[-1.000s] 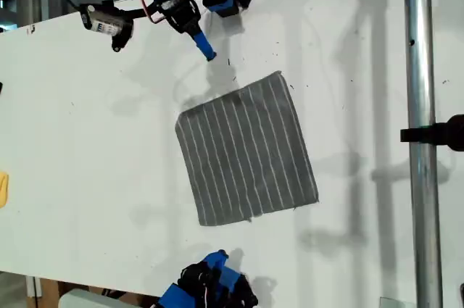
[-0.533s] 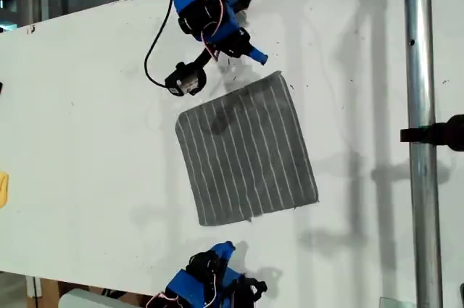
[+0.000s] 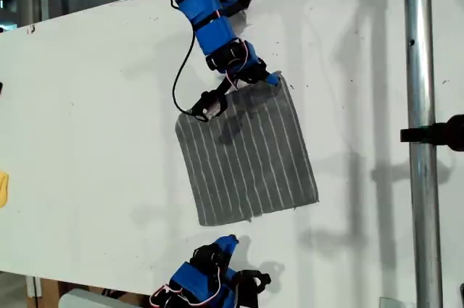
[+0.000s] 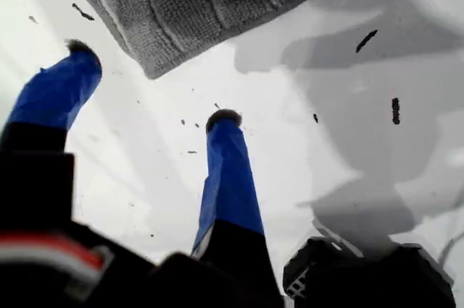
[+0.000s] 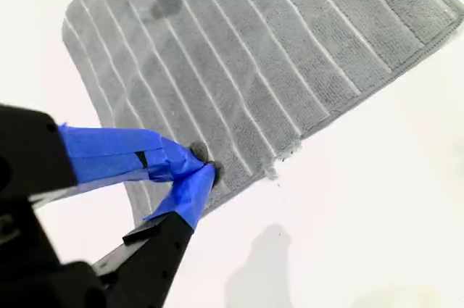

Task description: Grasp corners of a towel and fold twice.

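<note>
Grey cloth with thin white stripes, the towel (image 3: 246, 152) lies flat and unfolded in the middle of the white surface (image 3: 94, 105). My first tool (image 4: 153, 82) is spread wide, its two blue fingers either side of one towel corner (image 4: 156, 61), the one nearest the exterior view's top edge. My second tool (image 5: 203, 170) is pressed together, holding nothing, near the opposite edge of the towel.

grey towel (image 3: 246, 152) with thin white stripes, blue fingers (image 4: 230, 177), white table (image 3: 94, 127)
</note>
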Robot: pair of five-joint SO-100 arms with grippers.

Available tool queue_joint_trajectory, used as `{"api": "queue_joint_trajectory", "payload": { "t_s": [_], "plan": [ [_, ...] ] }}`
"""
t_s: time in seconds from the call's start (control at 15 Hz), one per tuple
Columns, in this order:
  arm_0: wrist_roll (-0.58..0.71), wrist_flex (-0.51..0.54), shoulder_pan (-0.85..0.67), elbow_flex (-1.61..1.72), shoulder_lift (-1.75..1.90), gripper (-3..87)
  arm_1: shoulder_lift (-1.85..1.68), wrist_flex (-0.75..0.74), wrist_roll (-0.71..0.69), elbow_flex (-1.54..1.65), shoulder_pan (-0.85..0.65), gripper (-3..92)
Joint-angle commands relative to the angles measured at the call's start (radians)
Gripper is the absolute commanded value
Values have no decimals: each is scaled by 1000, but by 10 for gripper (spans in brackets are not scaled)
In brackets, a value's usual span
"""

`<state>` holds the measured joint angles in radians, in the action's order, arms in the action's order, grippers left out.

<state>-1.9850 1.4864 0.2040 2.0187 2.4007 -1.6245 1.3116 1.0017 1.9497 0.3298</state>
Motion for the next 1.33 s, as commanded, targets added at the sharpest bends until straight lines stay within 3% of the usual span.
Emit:
{"api": "queue_joint_trajectory", "payload": {
  "t_s": [0.0, 0.27, 0.33, 0.4, 0.67, 0.8, 1.07, 1.13, 1.27],
  "plan": [
    [-12, -17, 17, -43, -3, -29, 80, -84, -8, -69, -18, 297],
    [-20, -18, 18, -34, -11, -29, 325, -117, -9, -227, -25, 190],
    [-21, -18, 18, -31, -11, -29, 379, -104, -11, -278, -21, 63],
    [-25, -18, 20, -29, -11, -29, 417, -98, -11, -314, -17, 7],
    [-26, -17, 20, -55, -43, -29, 451, -89, -14, -370, -18, -2],
    [2, 52, 23, -241, -196, -29, 445, -86, -17, -377, -28, -2],
    [141, 58, 78, -663, -597, -29, 443, -86, -28, -383, -37, -2],
    [212, 63, 89, -744, -657, -29, 443, -86, -28, -383, -34, -2],
    [479, 12, 107, -807, -667, -23, 445, -87, -28, -383, -29, -2]
  ]
}}
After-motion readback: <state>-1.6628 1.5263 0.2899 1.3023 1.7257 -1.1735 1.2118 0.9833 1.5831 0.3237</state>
